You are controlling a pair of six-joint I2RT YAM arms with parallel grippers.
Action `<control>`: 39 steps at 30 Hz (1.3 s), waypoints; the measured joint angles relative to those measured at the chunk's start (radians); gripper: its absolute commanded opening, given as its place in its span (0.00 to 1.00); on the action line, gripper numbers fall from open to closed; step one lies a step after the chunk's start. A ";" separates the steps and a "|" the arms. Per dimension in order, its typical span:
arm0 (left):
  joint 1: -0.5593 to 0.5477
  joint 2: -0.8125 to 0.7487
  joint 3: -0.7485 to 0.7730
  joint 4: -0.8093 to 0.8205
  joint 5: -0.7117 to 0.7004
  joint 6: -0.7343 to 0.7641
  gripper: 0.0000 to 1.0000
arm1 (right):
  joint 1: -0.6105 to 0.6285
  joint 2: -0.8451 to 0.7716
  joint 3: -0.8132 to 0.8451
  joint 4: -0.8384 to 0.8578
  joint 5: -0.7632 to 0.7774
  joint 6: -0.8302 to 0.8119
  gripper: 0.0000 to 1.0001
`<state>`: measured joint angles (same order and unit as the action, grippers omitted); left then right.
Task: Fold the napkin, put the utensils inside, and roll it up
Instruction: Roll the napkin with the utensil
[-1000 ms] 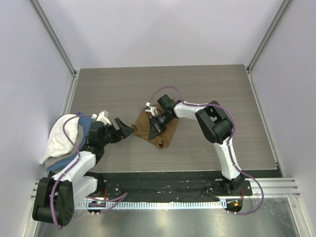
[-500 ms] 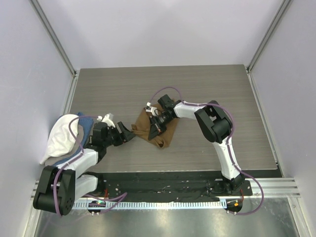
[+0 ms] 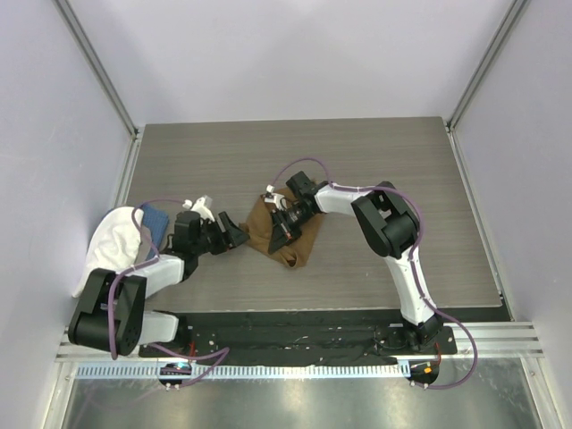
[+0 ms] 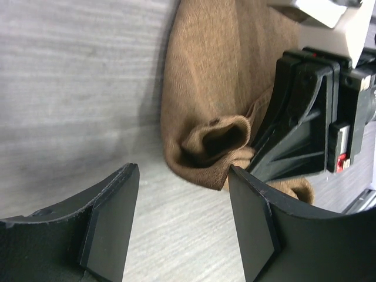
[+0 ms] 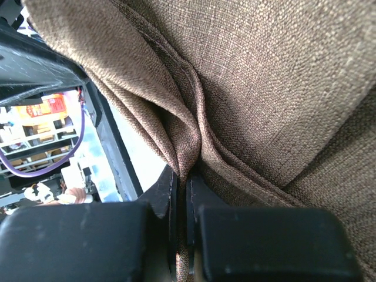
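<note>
Lying bunched near the middle of the table, the napkin is gripped by one raised fold, which is clamped tight between the fingers of the right gripper. The left gripper is held spread wide just left of the napkin, grasping nothing. A white cloth and a blue cloth are piled at the table's left edge.
</note>
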<state>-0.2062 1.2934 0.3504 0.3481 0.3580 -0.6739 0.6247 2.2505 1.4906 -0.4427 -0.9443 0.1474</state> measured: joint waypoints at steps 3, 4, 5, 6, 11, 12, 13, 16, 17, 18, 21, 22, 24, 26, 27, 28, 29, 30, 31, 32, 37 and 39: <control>-0.001 0.032 0.018 0.023 -0.001 0.008 0.66 | -0.004 0.006 0.004 -0.002 -0.010 0.005 0.01; -0.001 0.046 0.024 0.031 -0.002 0.011 0.66 | -0.006 0.008 0.004 -0.002 -0.014 0.007 0.01; -0.001 0.060 0.029 0.039 -0.002 0.014 0.66 | -0.007 0.010 0.004 -0.002 -0.019 0.008 0.01; -0.001 0.072 0.034 0.045 -0.002 0.018 0.66 | -0.008 0.013 0.005 -0.002 -0.024 0.009 0.01; -0.002 0.137 0.058 0.076 -0.001 0.030 0.64 | -0.013 0.023 0.010 -0.003 -0.045 0.010 0.01; -0.002 0.148 0.063 0.084 0.001 0.031 0.64 | -0.014 0.025 0.010 -0.003 -0.048 0.010 0.01; -0.002 0.160 0.070 0.091 0.002 0.032 0.64 | -0.014 0.027 0.011 -0.004 -0.051 0.010 0.01; -0.002 0.192 0.089 0.114 0.002 0.034 0.61 | -0.017 0.032 0.016 -0.008 -0.060 0.010 0.01; -0.002 0.201 0.093 0.120 0.002 0.035 0.59 | -0.018 0.034 0.018 -0.010 -0.063 0.010 0.01; -0.002 0.210 0.097 0.128 0.003 0.036 0.58 | -0.018 0.037 0.019 -0.011 -0.066 0.010 0.01; -0.002 0.231 0.106 0.140 0.006 0.037 0.52 | -0.021 0.042 0.023 -0.015 -0.076 0.010 0.01; -0.002 0.238 0.110 0.144 0.009 0.038 0.51 | -0.022 0.043 0.024 -0.016 -0.078 0.010 0.01; -0.002 0.247 0.112 0.149 0.010 0.039 0.45 | -0.023 0.045 0.026 -0.018 -0.082 0.010 0.01; -0.002 0.256 0.113 0.154 0.014 0.039 0.38 | -0.023 0.047 0.026 -0.018 -0.085 0.010 0.01; -0.002 0.261 0.113 0.158 0.018 0.039 0.34 | -0.024 0.047 0.026 -0.019 -0.085 0.010 0.01; -0.002 0.265 0.114 0.158 0.021 0.038 0.26 | -0.024 0.048 0.027 -0.019 -0.086 0.010 0.01; -0.002 0.267 0.114 0.161 0.027 0.036 0.22 | -0.024 0.048 0.028 -0.021 -0.087 0.010 0.01; -0.002 0.270 0.115 0.165 0.035 0.034 0.17 | -0.024 0.049 0.030 -0.023 -0.087 0.010 0.01; -0.003 0.271 0.119 0.169 0.043 0.033 0.09 | -0.024 0.050 0.032 -0.026 -0.087 0.010 0.01; -0.003 0.274 0.123 0.168 0.046 0.037 0.05 | -0.025 0.050 0.032 -0.028 -0.087 0.010 0.03; -0.003 0.282 0.140 0.145 0.066 0.027 0.00 | -0.031 0.043 0.036 -0.047 -0.075 0.020 0.34; -0.003 0.282 0.151 0.119 0.065 0.027 0.00 | -0.029 0.015 0.029 -0.055 -0.048 0.026 0.52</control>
<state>-0.2092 1.5757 0.5014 0.4667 0.4232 -0.6472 0.5957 2.2654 1.5192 -0.4976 -0.9924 0.1730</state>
